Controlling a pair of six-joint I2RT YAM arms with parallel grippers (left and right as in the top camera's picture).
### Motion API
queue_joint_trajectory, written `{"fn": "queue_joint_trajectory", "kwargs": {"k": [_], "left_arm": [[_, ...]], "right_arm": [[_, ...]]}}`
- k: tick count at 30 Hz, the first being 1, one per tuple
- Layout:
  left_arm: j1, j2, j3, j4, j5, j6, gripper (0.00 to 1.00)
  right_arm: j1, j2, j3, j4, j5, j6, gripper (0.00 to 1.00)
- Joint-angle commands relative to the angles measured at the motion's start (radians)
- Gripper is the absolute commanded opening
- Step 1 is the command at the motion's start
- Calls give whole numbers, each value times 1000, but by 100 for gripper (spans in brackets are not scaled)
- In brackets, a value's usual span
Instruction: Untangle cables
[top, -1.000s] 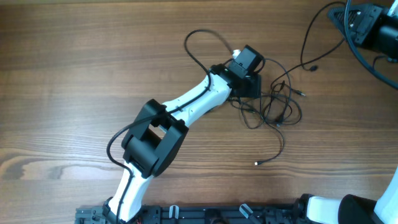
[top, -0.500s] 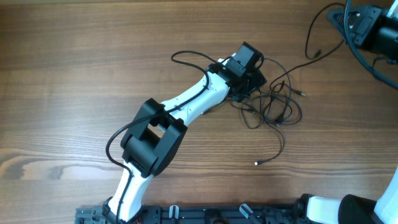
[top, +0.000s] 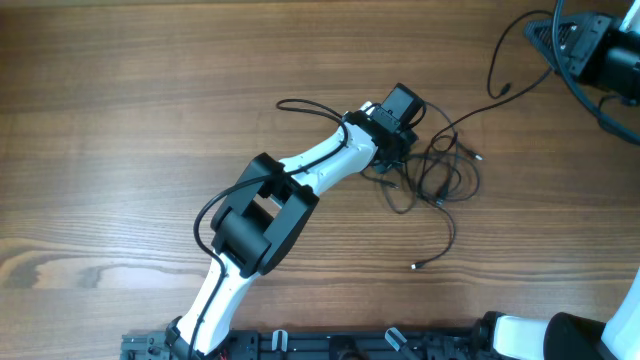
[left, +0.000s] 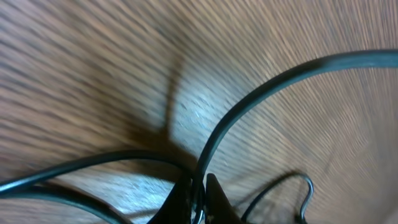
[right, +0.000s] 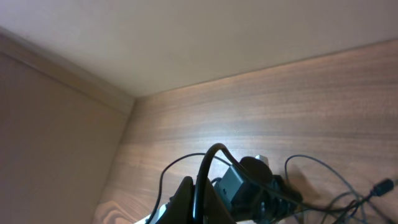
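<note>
Both sets of jaws are clenched. The left jaws nip a thin black strand (left: 261, 93), which the left wrist view shows curving up from between the tips. The right jaws grip another strand (right: 200, 165), which rises between the tips in the right wrist view. The cables (top: 440, 175) lie in a loose knot on the table (top: 150, 100), at about 3 o'clock from its middle. The left arm (top: 300, 175) reaches into the knot's 10 o'clock edge. One cord (top: 497, 80) climbs away toward 1 o'clock, up to the right arm (top: 600, 50) in the far corner. A silver-tipped plug (top: 413, 264) trails out at 6 o'clock.

Now the danger, as I read it. If the two arms draw apart while the loops are crossed, the knot cinches tighter instead of opening. Cord this thin can also slide through the tips. And the whole bundle could skate along behind the pull, because nothing pins it down.

That table is smooth brown wood grain and offers little friction. In the right wrist view a plain pale wall (right: 186, 37) rises behind it.
</note>
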Motion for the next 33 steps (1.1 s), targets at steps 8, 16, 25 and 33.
{"fn": "queue_joint_trajectory", "kwargs": {"k": [8, 16, 25, 33], "left_arm": [[211, 18, 11, -275, -121, 520, 4], [385, 18, 11, -351, -26, 694, 4], [406, 18, 11, -377, -24, 694, 10], [405, 18, 11, -377, -24, 694, 9]], "right_arm": [[-2, -111, 8, 532, -127, 48, 4], [-2, -169, 8, 1048, 276, 169, 4], [-2, -129, 8, 1377, 1096, 159, 4], [-34, -46, 8, 1479, 1292, -193, 4]]}}
